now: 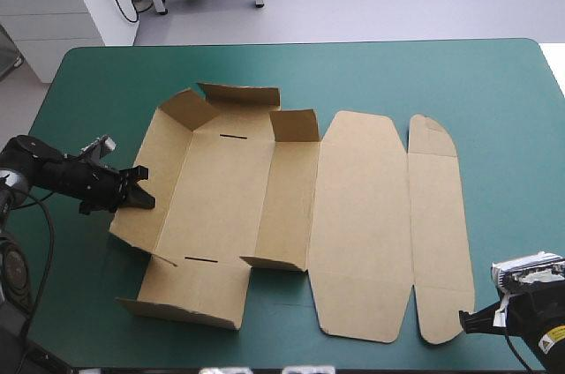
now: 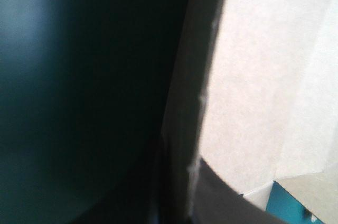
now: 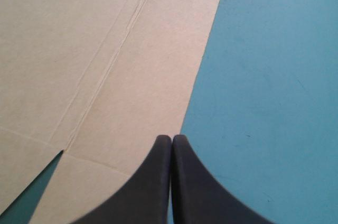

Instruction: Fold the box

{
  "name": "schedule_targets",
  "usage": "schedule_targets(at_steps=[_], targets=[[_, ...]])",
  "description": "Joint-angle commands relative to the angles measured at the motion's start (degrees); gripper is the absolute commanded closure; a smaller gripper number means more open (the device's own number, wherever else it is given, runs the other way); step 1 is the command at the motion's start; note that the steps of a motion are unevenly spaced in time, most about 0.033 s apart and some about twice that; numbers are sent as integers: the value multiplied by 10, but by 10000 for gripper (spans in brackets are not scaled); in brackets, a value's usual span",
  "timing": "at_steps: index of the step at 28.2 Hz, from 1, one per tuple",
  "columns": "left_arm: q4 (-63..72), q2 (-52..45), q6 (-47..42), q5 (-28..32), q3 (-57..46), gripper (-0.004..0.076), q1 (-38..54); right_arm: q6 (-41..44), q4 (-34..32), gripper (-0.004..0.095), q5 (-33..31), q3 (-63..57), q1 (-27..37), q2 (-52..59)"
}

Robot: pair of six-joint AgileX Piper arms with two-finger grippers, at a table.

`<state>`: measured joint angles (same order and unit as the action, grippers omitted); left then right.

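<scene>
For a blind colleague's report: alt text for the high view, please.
A brown box lies on a teal-green table, left walls raised, lid flat. The left gripper pinches its left wall; the right gripper, shut, is by its near right corner.

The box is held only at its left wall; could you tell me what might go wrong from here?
The left gripper grips the box by its left wall alone, so a pull may drag the whole sheet. The right gripper, shut at the outer flap's near corner, seems not to pin it.
</scene>
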<state>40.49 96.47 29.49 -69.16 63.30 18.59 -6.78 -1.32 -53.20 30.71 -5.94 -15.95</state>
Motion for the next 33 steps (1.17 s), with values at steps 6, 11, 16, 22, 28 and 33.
schedule_targets(at_steps=[6,11,16,22,28,33], targets=[[118,-70,65,-52,58,710,-45,-3,-4,929,37,15,4,-8],[95,-78,55,-52,127,712,-114,-3,-4,929,37,15,4,-8],[-64,-79,57,-42,235,712,-225,-3,22,929,37,17,4,-8],[-187,-63,57,17,348,712,-334,-3,44,929,37,17,4,-8],[-295,-24,57,14,419,712,-422,-3,47,929,37,17,4,-8],[-412,-17,89,42,428,712,-501,-3,47,929,37,17,4,-8]])
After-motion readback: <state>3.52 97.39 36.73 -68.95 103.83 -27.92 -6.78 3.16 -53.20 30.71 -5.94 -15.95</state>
